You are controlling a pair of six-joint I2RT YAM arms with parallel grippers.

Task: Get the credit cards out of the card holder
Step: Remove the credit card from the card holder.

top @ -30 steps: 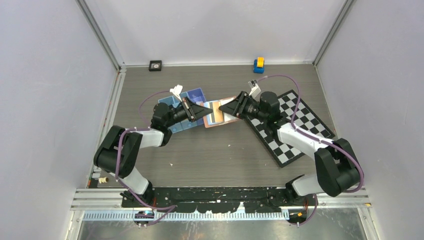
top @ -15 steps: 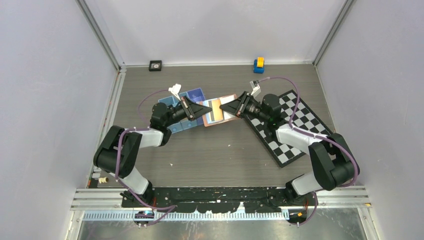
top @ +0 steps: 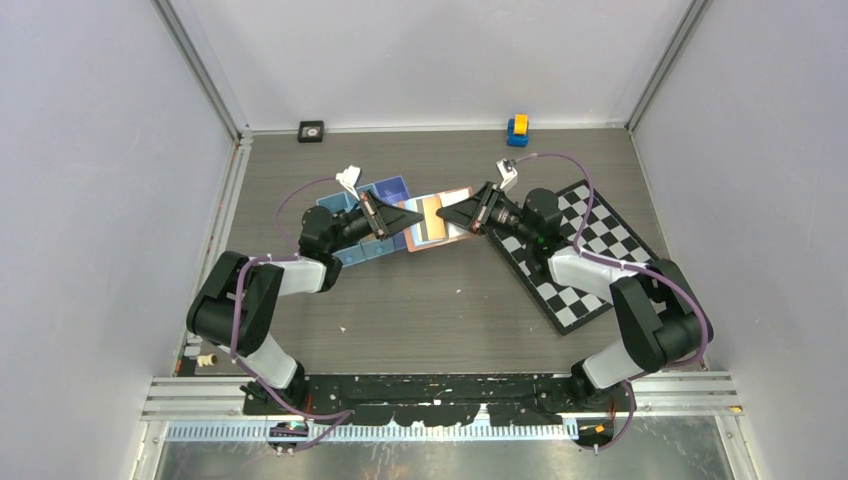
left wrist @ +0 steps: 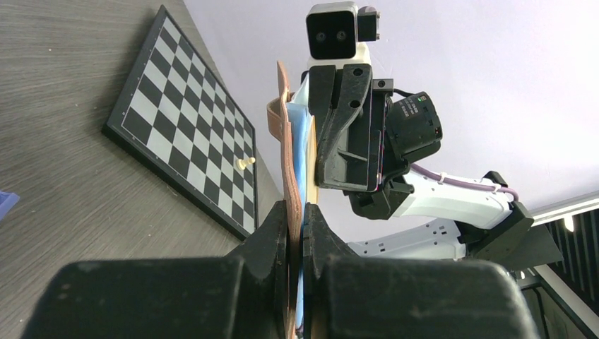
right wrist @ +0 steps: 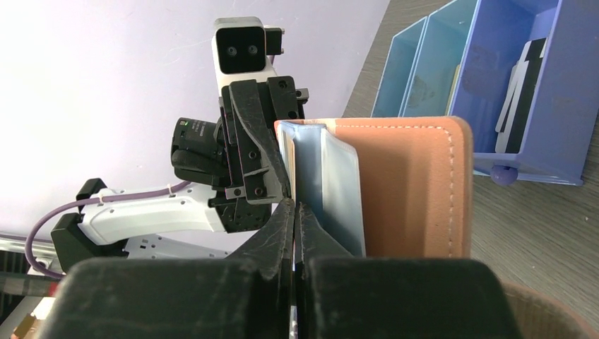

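A grey wood-grain table [top: 440, 300] is enclosed by pale walls [top: 440, 60]; a checkered board [top: 595, 262] lies on its right side, and a small black square [top: 311, 131] and a blue and yellow block [top: 517, 130] are set at the back edge. Both arms are stretched inward and raised, tips facing each other over the table's middle. The card holder [right wrist: 413, 191] is held off the table between them, opened. The left gripper [left wrist: 296, 219] is clamped on its tan flap. The right gripper [right wrist: 293, 210] is drawn to a thin slit on a pale blue inner leaf; whether a card is pinched cannot be told. In the blue tray [right wrist: 537, 168] beside the left arm, credit cards [right wrist: 521, 88], dark and pale, are seen leaning in one compartment
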